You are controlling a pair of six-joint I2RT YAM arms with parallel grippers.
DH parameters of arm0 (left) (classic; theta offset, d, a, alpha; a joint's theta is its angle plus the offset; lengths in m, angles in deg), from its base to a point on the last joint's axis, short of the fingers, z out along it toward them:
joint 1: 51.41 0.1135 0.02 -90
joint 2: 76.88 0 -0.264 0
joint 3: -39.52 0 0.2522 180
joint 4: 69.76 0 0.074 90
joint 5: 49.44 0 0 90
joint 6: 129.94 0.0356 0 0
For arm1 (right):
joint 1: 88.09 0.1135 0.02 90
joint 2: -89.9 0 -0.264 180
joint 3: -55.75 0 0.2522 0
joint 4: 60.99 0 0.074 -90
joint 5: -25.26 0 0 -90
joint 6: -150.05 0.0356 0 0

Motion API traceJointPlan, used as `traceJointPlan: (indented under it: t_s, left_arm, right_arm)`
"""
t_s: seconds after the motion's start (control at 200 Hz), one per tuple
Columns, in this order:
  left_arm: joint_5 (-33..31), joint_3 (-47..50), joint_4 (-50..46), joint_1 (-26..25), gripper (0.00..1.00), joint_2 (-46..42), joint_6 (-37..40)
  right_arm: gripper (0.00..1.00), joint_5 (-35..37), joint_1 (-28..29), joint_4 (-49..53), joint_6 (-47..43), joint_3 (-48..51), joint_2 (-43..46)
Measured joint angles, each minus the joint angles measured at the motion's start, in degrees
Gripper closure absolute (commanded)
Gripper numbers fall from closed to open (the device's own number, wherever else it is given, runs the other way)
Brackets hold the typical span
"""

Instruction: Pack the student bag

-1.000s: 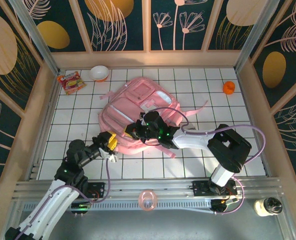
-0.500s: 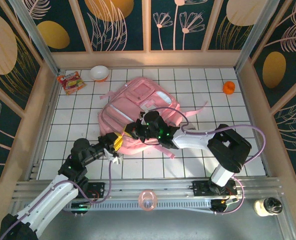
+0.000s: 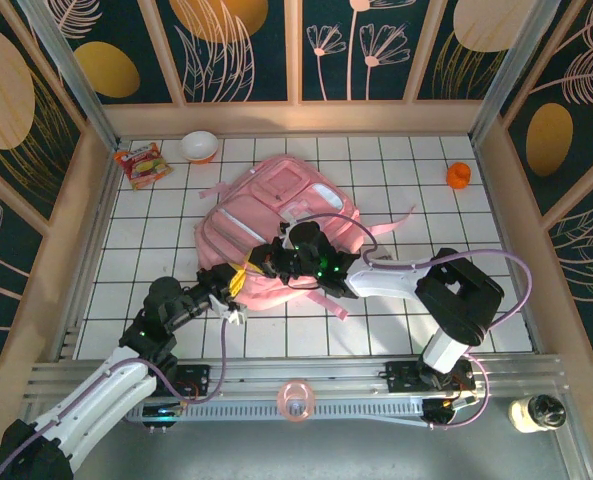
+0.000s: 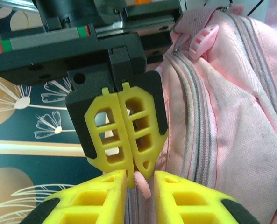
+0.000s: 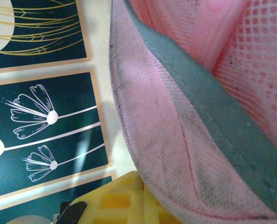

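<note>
The student bag point(image 3: 281, 225), a big pink backpack, lies in the middle of the white gridded table. My right gripper point(image 3: 267, 262) is shut on the bag's near-left edge; in the right wrist view pink mesh fabric point(image 5: 175, 140) drapes over its yellow fingers point(image 5: 124, 205). My left gripper point(image 3: 234, 284) faces it from the left, against the same edge. In the left wrist view its jaws point(image 4: 140, 179) stand a narrow gap apart with a small pink zipper pull point(image 4: 144, 186) between them, just below the shut right gripper point(image 4: 132, 169). The bag's zip line point(image 4: 201, 116) runs alongside.
A snack packet point(image 3: 141, 163) and a white bowl point(image 3: 199, 146) lie at the back left. An orange object point(image 3: 459, 175) sits at the back right. A pink ring point(image 3: 295, 400) rests on the front rail, with a jar point(image 3: 538, 411) at the right end.
My left gripper has moved right and forward to the bag's edge and its jaws have narrowed. The right gripper has held still, shut on the bag.
</note>
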Motion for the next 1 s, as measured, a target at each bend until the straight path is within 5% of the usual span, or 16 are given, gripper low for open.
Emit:
traceJointPlan:
  t_s: [0.666,0.911,1.001]
  left_arm:
    - [-1.44,0.15,5.27,-0.33,0.79,5.22,-0.96]
    - [-1.64,0.15,6.62,-0.52,1.0,5.88,-2.4]
    - [-2.1,0.15,6.8,-0.59,1.0,5.49,-3.76]
  right_arm:
    - [1.0,-0.04,0.0,-1.7,1.01,0.74,0.0]
    - [1.0,0.04,-0.07,-2.56,1.14,1.11,0.0]
    - [1.0,0.02,-0.17,-2.93,1.33,1.11,0.0]
